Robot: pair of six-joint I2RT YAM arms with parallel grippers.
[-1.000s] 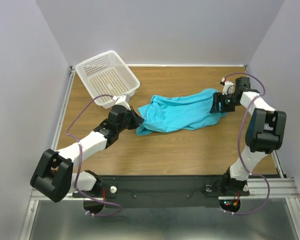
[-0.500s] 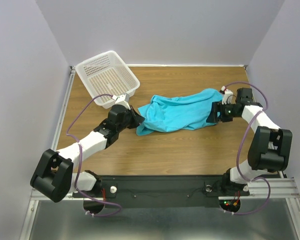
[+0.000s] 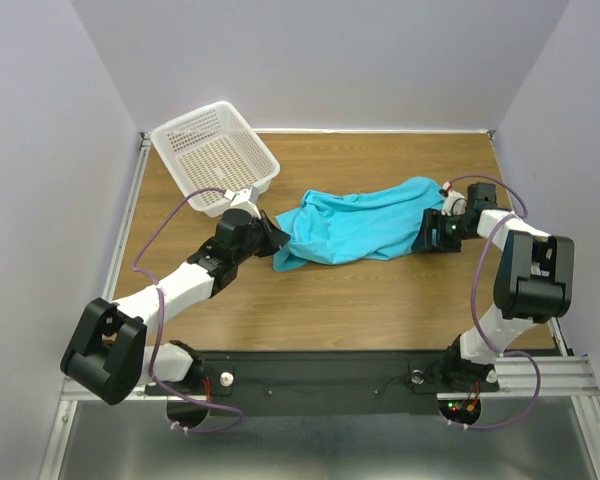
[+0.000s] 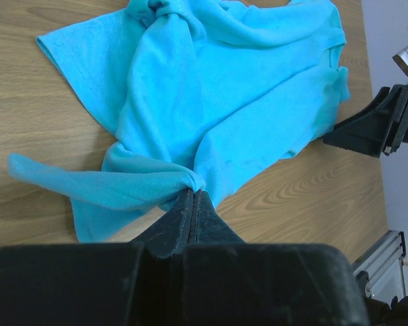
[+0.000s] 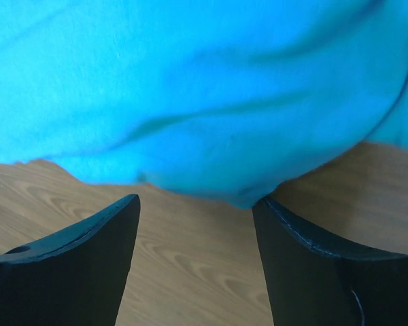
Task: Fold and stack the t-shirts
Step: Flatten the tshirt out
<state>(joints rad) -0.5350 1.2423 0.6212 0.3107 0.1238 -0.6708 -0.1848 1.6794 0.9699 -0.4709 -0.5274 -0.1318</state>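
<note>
A turquoise t-shirt (image 3: 360,225) lies crumpled across the middle of the wooden table, stretched from left to right. My left gripper (image 3: 276,240) is shut on a bunched fold at the shirt's left end; in the left wrist view (image 4: 192,192) the cloth (image 4: 211,102) is pinched between the closed fingers. My right gripper (image 3: 425,232) is open at the shirt's right edge, low over the table. In the right wrist view (image 5: 197,204) the shirt's hem (image 5: 190,102) lies just ahead of the spread fingers, with bare wood between them.
A white perforated plastic basket (image 3: 215,155) stands at the back left of the table. The table's raised edges run along the left and right sides. The right arm shows at the right edge of the left wrist view (image 4: 377,125).
My right gripper has come down from the shirt's upper right end toward the near edge of its right side and sits lower. The left arm and the shirt have hardly moved.
</note>
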